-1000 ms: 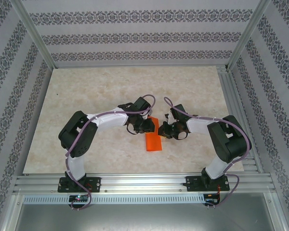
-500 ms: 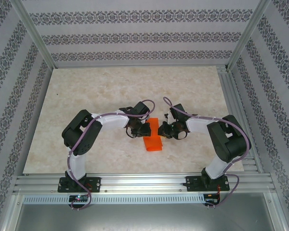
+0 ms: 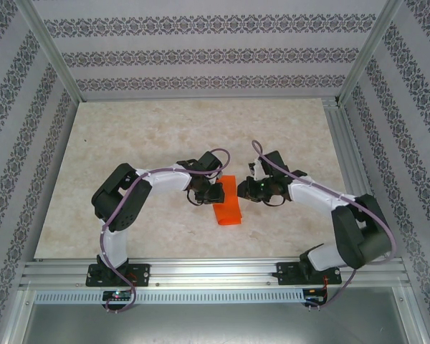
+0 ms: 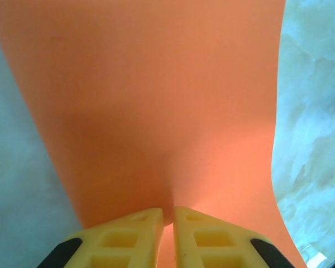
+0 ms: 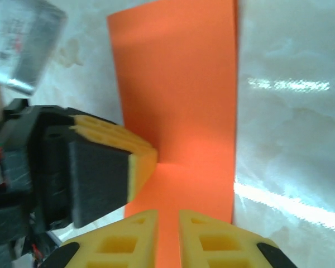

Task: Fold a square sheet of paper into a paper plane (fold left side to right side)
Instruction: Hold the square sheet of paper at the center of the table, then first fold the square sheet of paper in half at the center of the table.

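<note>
Orange paper [image 3: 228, 203] is lying as a narrow folded strip on the table [image 3: 165, 136], and you are looking at both claws crowding it from either side.

Your left claw [image 4: 167, 215] is pressing in on the strip's left edge with its yellow fingers squeezed almost together, and it is pressing the paper down with their tips; in the left wrist view the sheet is bulging up and away from that press. Your right claw [image 5: 167, 218] is hovering over the strip's right side with its fingers drawn close, showing just a thin slit of orange between them, and you cannot tell whether it is gripping any paper there. In the right wrist view the paper is lying flat on the pale stone-patterned tabletop, with a faint crease running across it from the left claw's tip.
</note>
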`<state>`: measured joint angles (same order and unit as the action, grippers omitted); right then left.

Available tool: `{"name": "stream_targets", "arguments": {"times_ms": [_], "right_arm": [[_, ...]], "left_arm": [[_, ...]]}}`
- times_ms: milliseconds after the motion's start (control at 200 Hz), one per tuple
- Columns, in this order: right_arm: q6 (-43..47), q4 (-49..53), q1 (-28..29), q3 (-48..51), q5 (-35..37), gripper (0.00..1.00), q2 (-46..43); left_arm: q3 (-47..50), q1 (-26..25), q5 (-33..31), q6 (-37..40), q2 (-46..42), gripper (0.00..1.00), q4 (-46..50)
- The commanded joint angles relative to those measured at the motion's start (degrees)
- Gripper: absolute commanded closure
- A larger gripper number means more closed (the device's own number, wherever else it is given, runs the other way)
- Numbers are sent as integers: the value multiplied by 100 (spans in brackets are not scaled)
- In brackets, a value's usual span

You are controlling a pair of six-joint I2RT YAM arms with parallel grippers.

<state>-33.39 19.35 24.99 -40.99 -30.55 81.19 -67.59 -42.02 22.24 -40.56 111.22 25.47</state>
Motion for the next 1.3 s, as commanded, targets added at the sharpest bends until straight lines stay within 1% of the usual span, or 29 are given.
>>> {"name": "stream_targets", "arguments": {"times_ms": [0,160,390,634,934,984,1084,1294], "right_arm": [[-436,-128,239,503,-291,83,-296],[-994,-638,703,840,-338,83,-438],[-1067,-782,1013,765,-80,83,-12],[-919,-555,1040,699,366,84,538],[-723,-142,1049,693,663,84,623],[-711,-109,1051,722,686,84,672],[-687,-29,1067,774,747,85,747],[-660,96,1099,845,892,85,782]], "left_arm": [[263,23,-213,17,194,82,92],[273,18,-202,5,196,82,63],[273,13,-205,-15,190,82,23],[282,9,-211,2,167,82,26],[273,10,-216,-8,147,82,-12],[245,18,-234,-6,133,80,-22],[114,76,-352,93,124,77,106],[-9,372,-475,273,150,77,121]]}}
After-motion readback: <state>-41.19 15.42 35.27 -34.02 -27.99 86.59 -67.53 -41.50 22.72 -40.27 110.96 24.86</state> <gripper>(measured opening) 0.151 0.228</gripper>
